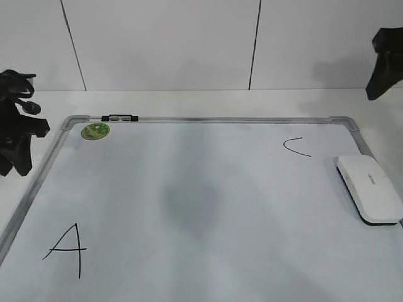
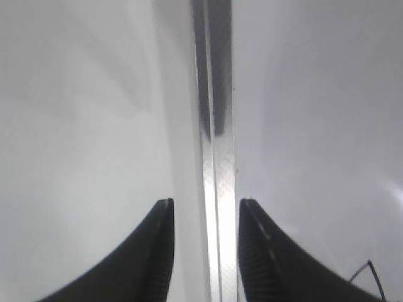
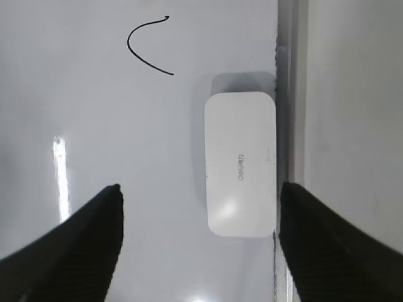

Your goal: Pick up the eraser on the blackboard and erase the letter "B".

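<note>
The white eraser (image 1: 369, 187) lies on the blackboard (image 1: 208, 189) against its right frame; it also shows in the right wrist view (image 3: 240, 163), lettering up. No letter "B" shows in any view. My right gripper (image 3: 198, 189) is wide open and empty, raised above the eraser; in the exterior view it hangs at the top right (image 1: 384, 63). My left gripper (image 2: 204, 204) is open and empty above the board's left frame rail (image 2: 217, 157); in the exterior view it is at the left edge (image 1: 16, 145).
A black "A" (image 1: 66, 248) is at the board's front left and a small curved "C" (image 1: 296, 146) at the back right, also in the right wrist view (image 3: 146, 47). A round green sticker (image 1: 96, 131) and a black clip (image 1: 119, 117) sit at the back left corner.
</note>
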Tool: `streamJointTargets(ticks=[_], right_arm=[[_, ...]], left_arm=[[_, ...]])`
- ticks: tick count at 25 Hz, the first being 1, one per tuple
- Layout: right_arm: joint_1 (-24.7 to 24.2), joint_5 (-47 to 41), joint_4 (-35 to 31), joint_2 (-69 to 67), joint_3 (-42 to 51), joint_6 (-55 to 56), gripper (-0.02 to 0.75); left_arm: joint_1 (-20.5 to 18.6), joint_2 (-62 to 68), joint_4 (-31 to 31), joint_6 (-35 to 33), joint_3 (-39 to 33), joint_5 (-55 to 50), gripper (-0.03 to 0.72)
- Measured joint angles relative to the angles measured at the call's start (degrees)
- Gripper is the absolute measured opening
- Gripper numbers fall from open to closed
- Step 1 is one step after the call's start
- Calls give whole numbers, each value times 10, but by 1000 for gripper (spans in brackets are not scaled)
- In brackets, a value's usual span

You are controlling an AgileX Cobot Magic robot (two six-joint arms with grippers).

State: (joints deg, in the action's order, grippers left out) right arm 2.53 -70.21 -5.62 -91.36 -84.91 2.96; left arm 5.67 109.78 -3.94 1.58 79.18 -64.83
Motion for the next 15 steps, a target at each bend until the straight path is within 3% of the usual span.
streamJointTargets(ticks=[9,15], right_arm=[[0,-2,7,141,143,0,593],[0,-6,10,270,235,0,592]], left_arm=[[0,-81,7,0,-11,-40,261],[0,-219,7,0,-115,-45,256]])
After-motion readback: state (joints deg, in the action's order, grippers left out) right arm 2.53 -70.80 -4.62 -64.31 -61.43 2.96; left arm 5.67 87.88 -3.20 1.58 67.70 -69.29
